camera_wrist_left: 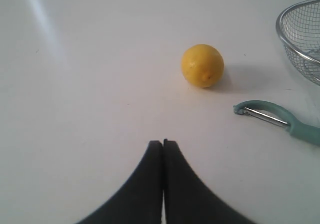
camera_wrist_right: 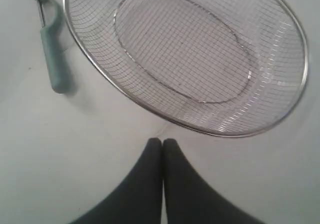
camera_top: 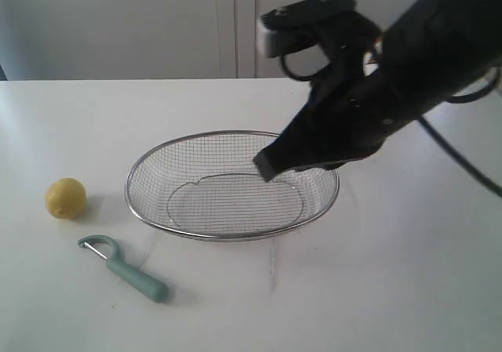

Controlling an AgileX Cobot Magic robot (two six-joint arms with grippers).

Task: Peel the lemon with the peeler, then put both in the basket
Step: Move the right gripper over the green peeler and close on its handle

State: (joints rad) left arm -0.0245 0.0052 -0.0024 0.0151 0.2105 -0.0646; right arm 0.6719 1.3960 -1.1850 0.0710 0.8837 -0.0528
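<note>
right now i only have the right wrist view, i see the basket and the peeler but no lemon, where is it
Observer: The lemon sits on the table, left of the basket in the exterior view and apart from its rim.
Operator: is it touching anything
Observer: No. The peeler lies nearer the exterior camera than the lemon, with bare table between them.
Operator: and the other arm
Observer: The left pincer is shut on nothing, above the table, with the lemon ahead of it in its wrist view.
</note>
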